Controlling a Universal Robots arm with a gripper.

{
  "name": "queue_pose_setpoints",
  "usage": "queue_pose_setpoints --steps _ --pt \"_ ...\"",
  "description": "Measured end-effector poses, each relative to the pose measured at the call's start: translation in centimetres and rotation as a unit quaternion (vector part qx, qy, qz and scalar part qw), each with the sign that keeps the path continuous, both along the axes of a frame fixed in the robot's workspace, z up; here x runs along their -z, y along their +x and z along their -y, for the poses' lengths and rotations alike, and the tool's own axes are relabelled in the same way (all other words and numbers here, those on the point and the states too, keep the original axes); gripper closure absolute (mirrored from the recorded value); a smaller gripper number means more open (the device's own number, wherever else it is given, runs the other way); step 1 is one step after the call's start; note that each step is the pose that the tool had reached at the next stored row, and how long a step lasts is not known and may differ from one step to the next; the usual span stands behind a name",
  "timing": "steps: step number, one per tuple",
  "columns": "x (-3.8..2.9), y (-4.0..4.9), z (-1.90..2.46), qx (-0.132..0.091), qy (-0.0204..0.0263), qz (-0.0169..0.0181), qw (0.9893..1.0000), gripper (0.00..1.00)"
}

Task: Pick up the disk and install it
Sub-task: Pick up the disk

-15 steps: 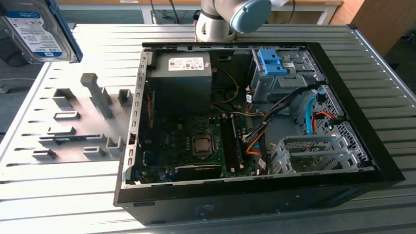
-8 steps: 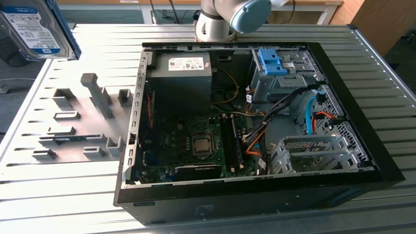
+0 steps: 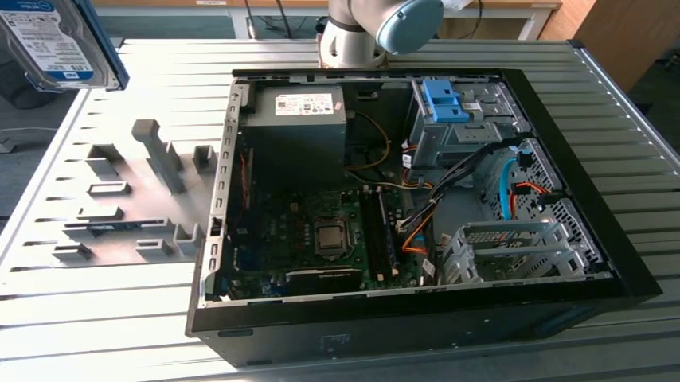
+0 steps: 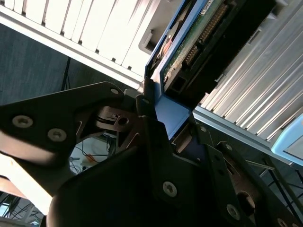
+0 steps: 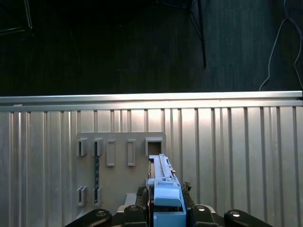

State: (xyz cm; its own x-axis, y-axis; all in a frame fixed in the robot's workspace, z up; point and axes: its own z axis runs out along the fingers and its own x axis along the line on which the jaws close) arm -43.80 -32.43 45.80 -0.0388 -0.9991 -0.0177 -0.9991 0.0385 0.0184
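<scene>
The disk (image 3: 48, 40) hangs high at the exterior view's upper left, label face showing, blue bracket along its edge. In the second wrist view my gripper (image 4: 168, 118) is shut on the disk (image 4: 194, 47) at its blue bracket end, with the green circuit board side visible. In the first wrist view the disk (image 5: 163, 182) stands edge-on between the fingers of the gripper (image 5: 164, 201), raised above the grey fixture plate (image 5: 118, 179). The open computer case (image 3: 425, 207) lies on the table, with a blue latch (image 3: 443, 102) on its drive cage at the far side.
A grey fixture plate (image 3: 117, 207) with upright slots and posts lies on the ribbed metal table (image 3: 616, 119), at the exterior view's left of the case. The arm's base (image 3: 356, 40) stands behind the case. A white cage (image 3: 510, 251) sits inside the case's near corner.
</scene>
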Motion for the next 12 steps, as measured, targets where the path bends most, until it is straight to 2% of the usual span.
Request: queue_pose_setpoints --steps 12 --pt "-2.03 0.0 0.0 0.0 0.0 0.0 1.0 0.63"
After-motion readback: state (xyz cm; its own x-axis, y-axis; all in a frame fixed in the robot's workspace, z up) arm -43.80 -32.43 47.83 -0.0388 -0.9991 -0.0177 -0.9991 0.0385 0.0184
